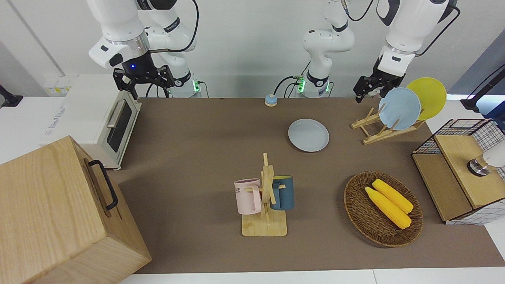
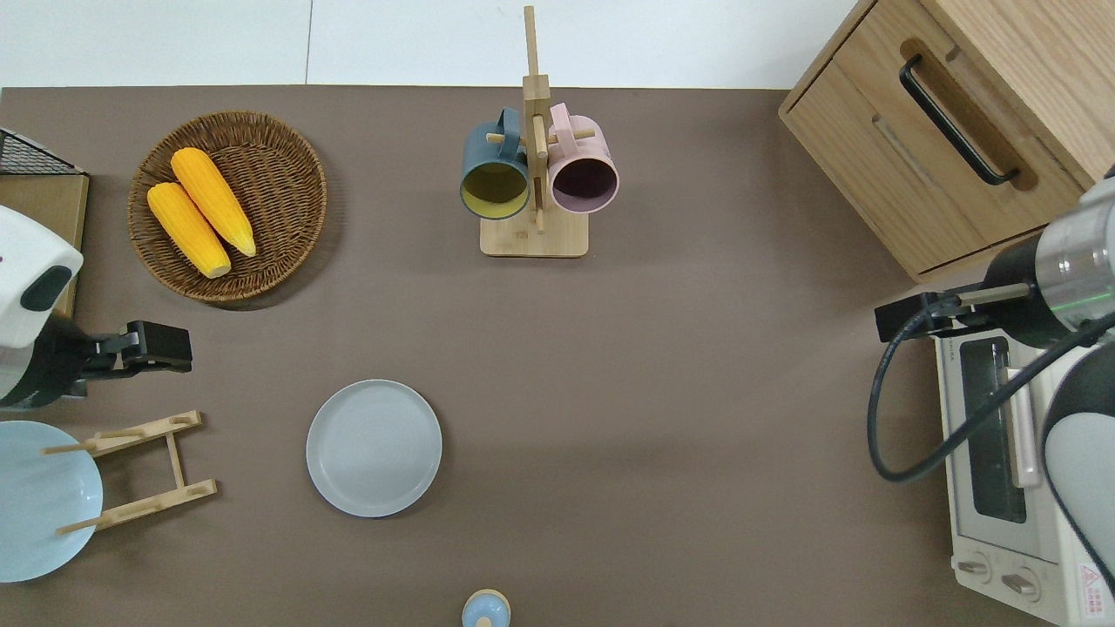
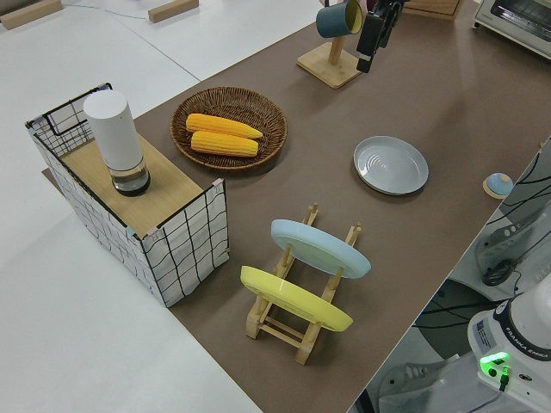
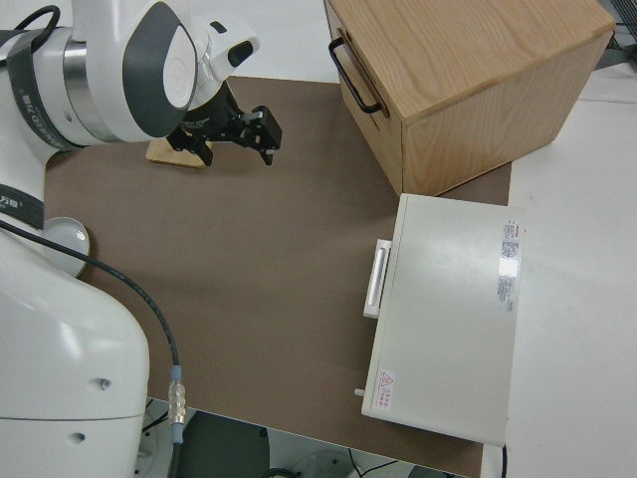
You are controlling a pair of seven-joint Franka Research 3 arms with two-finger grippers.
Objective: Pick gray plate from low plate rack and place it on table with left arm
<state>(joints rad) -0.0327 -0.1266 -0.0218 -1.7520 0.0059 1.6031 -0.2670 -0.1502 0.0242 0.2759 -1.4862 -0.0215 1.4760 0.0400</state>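
The gray plate (image 1: 308,135) lies flat on the brown table (image 1: 205,150), apart from the low plate rack (image 1: 373,134), toward the middle of the table. It also shows in the overhead view (image 2: 374,448) and the left side view (image 3: 391,164). The rack (image 2: 144,470) holds a light-blue plate (image 1: 399,108) and a yellow plate (image 1: 428,96) on edge. My left gripper (image 2: 179,343) is open and empty, up in the air over bare mat between the rack and the wicker basket; it also shows in the front view (image 1: 369,94). My right arm is parked, its gripper (image 1: 144,81) open.
A wicker basket (image 2: 287,187) with two corn cobs, a mug stand (image 2: 533,235) with two mugs, a wooden drawer box (image 2: 949,131), a toaster oven (image 2: 1002,470), a wire crate (image 1: 461,169) and a small bell (image 2: 485,607) stand around the mat.
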